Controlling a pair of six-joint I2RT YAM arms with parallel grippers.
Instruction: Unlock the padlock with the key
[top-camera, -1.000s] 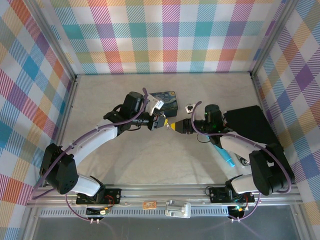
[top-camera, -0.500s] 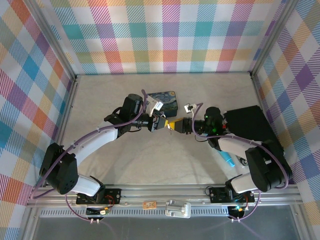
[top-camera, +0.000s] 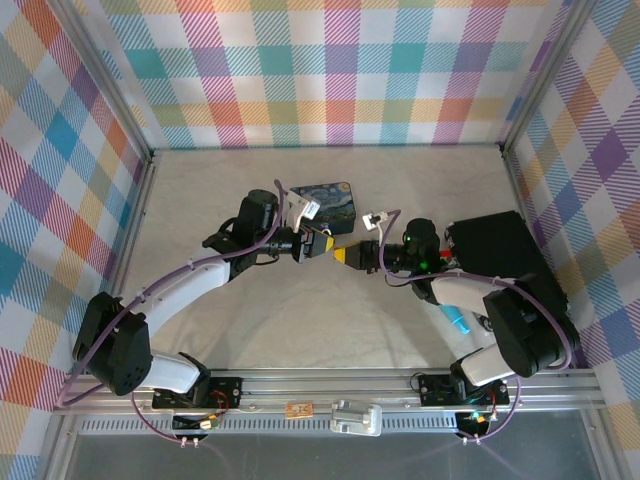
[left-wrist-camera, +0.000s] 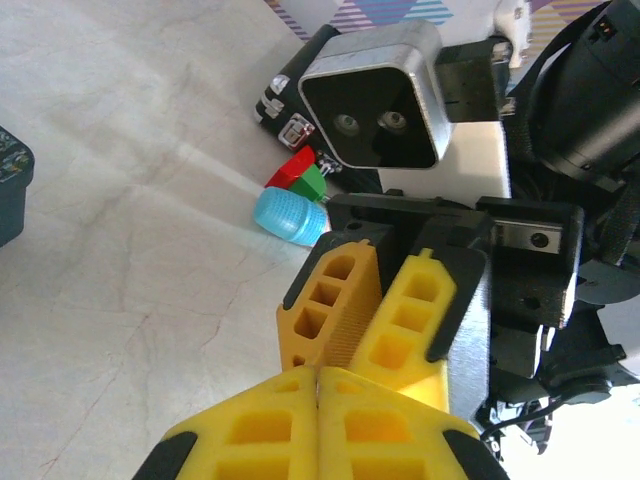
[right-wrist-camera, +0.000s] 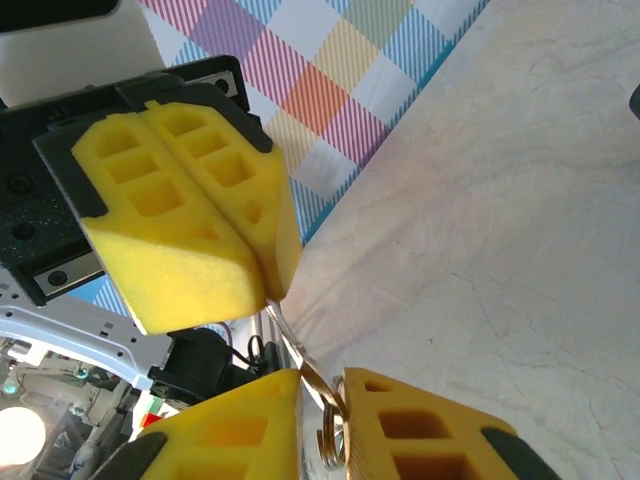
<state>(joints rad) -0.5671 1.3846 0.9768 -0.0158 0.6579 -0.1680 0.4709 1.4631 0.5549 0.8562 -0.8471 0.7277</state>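
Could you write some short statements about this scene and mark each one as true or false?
1. The left gripper and the right gripper meet tip to tip above the table. True.
2. The left gripper holds the blue painted tin. False: the tin lies on the table beyond the grippers.
3. A thin key sits between the right gripper's fingers. True.
4. The light-blue pen lies by the left arm. False: it lies by the right arm.

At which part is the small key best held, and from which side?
Hold the key probably at its ring end, from behind along its length, as the right claw does. It is a thin strip, so a grip on its flat faces steadies it and leaves the blade free toward the left claw.
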